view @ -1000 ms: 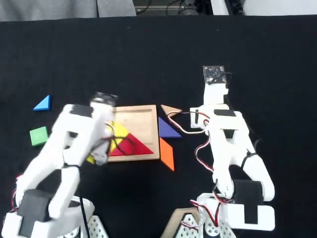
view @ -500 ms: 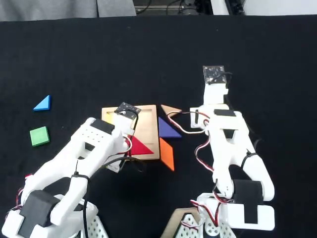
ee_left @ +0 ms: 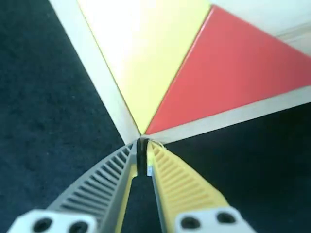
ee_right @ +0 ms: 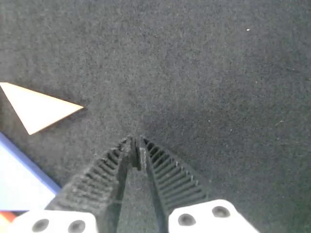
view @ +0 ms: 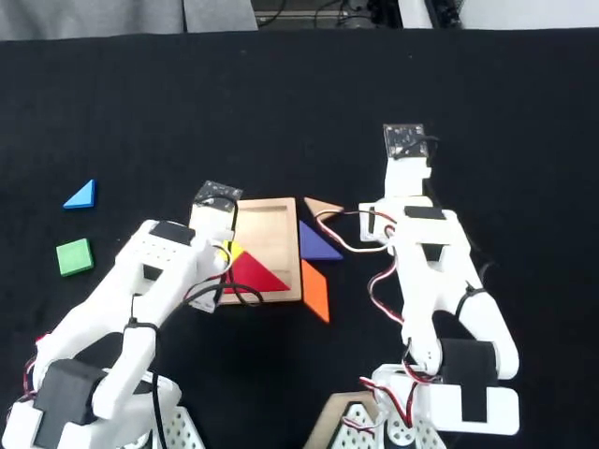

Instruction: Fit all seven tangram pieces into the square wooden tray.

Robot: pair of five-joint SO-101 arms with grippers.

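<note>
Lying in square wooden tray (view: 270, 220): yellow triangle (ee_left: 146, 48), red triangle (ee_left: 233, 68); five more waiting outside; left hand (ee_left: 142, 151), right hand (ee_right: 134, 148) pinched together.

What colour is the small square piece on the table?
The square piece is green, best seen in the high view.

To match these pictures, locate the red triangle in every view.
High view: red triangle in the tray's near half.
Left wrist view: red triangle just beyond the left end effector.
Right wrist view: tan triangle on black cloth instead.
Landmark: yellow triangle touching it.
</note>
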